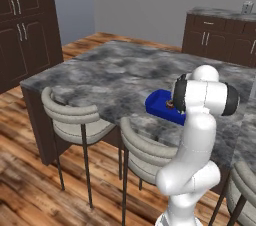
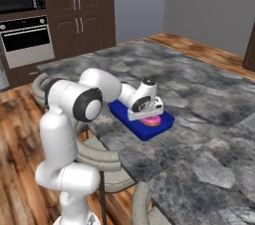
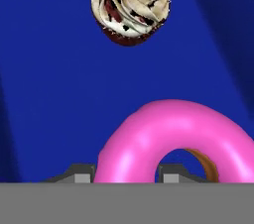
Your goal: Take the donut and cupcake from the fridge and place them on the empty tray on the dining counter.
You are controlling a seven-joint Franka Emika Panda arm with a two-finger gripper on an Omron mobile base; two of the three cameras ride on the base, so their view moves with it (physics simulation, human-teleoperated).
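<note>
Donut [image 3: 173, 136]: ring with glossy bright pink icing, a sliver of tan-brown base at its inner edge; lies in the tray [image 2: 119, 110], lower part cut off in the hand view. Cupcake [image 3: 130, 7]: cream swirl with dark flecks over a dark base, on the blue tray floor apart from the donut. Tray: bright blue, on the dining counter [image 2: 199, 94]. Gripper [image 2: 149, 118]: clamped on the donut; fingertips mostly hidden.

Grey marble dining counter [image 1: 100, 72] bearing a blue tray [image 1: 159, 101].
</note>
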